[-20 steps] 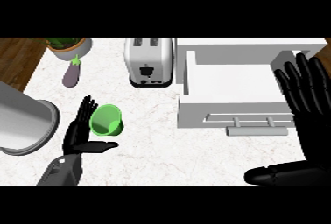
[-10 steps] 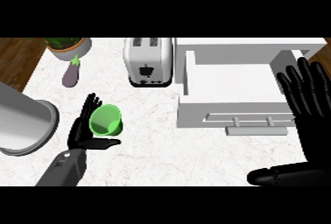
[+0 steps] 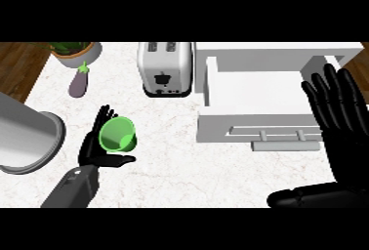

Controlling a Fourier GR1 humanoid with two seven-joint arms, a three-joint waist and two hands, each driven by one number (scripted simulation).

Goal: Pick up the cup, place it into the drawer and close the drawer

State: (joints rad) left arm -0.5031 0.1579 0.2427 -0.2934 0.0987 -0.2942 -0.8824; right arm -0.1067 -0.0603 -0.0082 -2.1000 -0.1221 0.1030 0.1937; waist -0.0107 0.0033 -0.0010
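Observation:
The green cup [image 3: 117,135] stands on the white marble counter [image 3: 187,171], left of centre, its mouth facing up. My left hand [image 3: 95,146] lies against the cup's left side, fingers straight behind it and thumb below it, so the cup sits between thumb and fingers. The white drawer [image 3: 252,93] stands pulled open at the right, its inside bare; its handle [image 3: 278,136] is on the front panel. Open and with fingers up, my right hand [image 3: 338,112] rests at the drawer's right edge.
A silver toaster [image 3: 167,68] stands just left of the drawer. A purple eggplant [image 3: 78,83] and a potted plant [image 3: 72,51] are at the back left. A large metal pot [image 3: 22,136] stands at the left edge, close to my left forearm.
My left hand has edged in towards the cup, and its thumb has come up a little under it. The cup and the drawer have stayed where they were; my right hand has shifted a little to the left.

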